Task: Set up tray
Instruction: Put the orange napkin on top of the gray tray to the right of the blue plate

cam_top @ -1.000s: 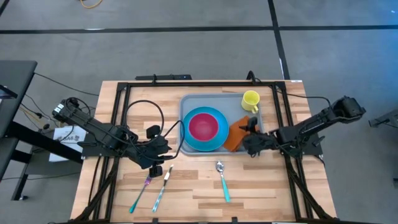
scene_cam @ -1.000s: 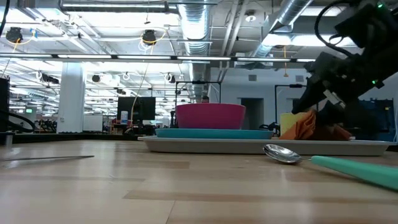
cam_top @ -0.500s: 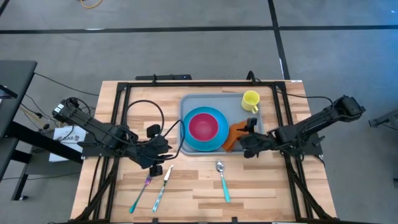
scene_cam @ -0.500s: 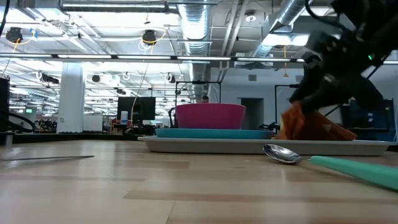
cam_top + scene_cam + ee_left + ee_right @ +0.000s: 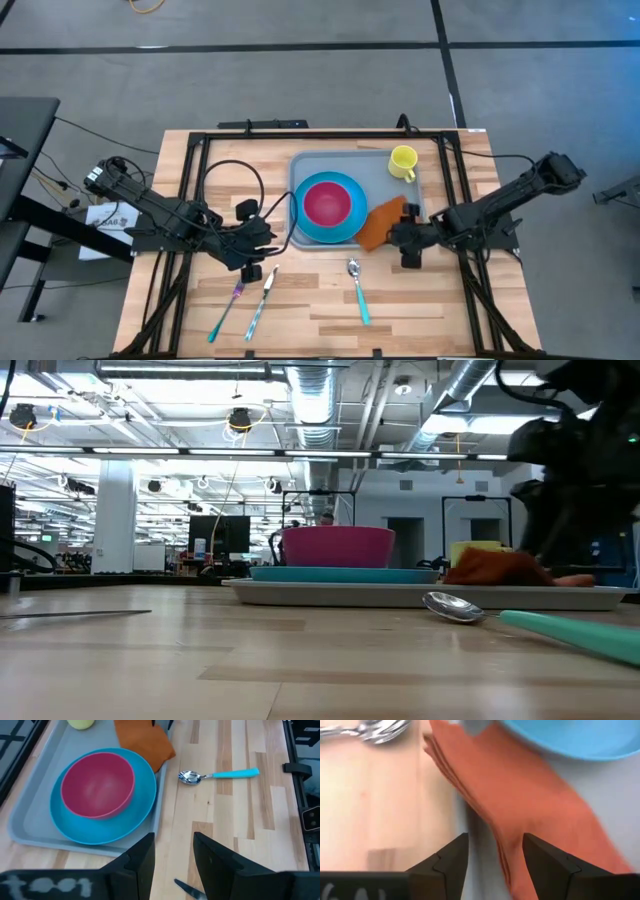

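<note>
Wooden desk (image 5: 420, 300) seen from above, carrying all items. The pale grey-blue tray (image 5: 310, 165) lies flat at the desk's centre, toward the far edge. On the tray rests a round blue plate (image 5: 345, 228) with a magenta bowl (image 5: 327, 202) sitting inside it; in the low view the bowl (image 5: 338, 546) stands above the plate's rim. An orange napkin (image 5: 380, 222) lies beside the plate, draped over the tray's near right rim so that one corner reaches the wood. A yellow cup (image 5: 403, 160) stands in the tray's far right corner.

The right claw (image 5: 410, 238) sits just beside the napkin's right edge; in its wrist view its fingers (image 5: 451, 857) are spread, with nothing between them, directly over the napkin (image 5: 530, 805). The left claw (image 5: 262, 240) waits left of the tray, fingers (image 5: 142, 860) likewise spread and empty.

On the bare wood nearer the front lie a teal-handled spoon (image 5: 358, 290), just below the tray, and two further utensils (image 5: 250, 300) side by side, left of the spoon.
</note>
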Robot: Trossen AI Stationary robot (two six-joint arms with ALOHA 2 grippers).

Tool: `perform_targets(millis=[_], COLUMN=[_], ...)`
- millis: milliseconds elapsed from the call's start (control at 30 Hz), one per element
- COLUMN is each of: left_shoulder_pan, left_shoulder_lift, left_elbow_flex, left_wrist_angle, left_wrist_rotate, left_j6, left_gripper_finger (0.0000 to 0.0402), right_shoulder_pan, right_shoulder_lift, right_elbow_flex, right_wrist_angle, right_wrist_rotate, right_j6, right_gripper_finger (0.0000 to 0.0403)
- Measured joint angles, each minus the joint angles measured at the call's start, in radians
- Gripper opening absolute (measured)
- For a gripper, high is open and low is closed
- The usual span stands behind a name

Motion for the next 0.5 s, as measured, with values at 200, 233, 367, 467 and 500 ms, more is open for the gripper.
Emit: perform_targets(millis=[200,233,367,467,500], left_shoulder_pan=[0.000,0.000,0.000,0.000,0.000], left_shoulder_lift=[0.000,0.000,0.000,0.000,0.000], left_elbow_flex=[0.000,0.000,0.000,0.000,0.000], left_wrist_angle=[0.000,0.000,0.000,0.000,0.000], left_wrist_rotate=[0.000,0.000,0.000,-0.010,-0.012], left_j6=[0.010,0.010,0.011,0.013,0.014], left_gripper_finger=[0.0123,0.0123,0.0123,0.0123,0.0123], right_shoulder_pan=[0.060,0.068,0.101,0.109,0.108], right_shoulder_lift=[0.000,0.000,-0.002,-0.002,-0.002], right_elbow_flex=[0.000,0.000,0.000,0.000,0.000], right_wrist_angle=[-0.122,-0.138,-0.184,-0.212,-0.219], right_wrist_rotate=[0.003,0.003,0.003,0.011,0.022], right_j6=[0.107,0.141,0.237,0.285,0.300], right_gripper_finger=[0.0177,0.0177,0.0176,0.0169,0.0166])
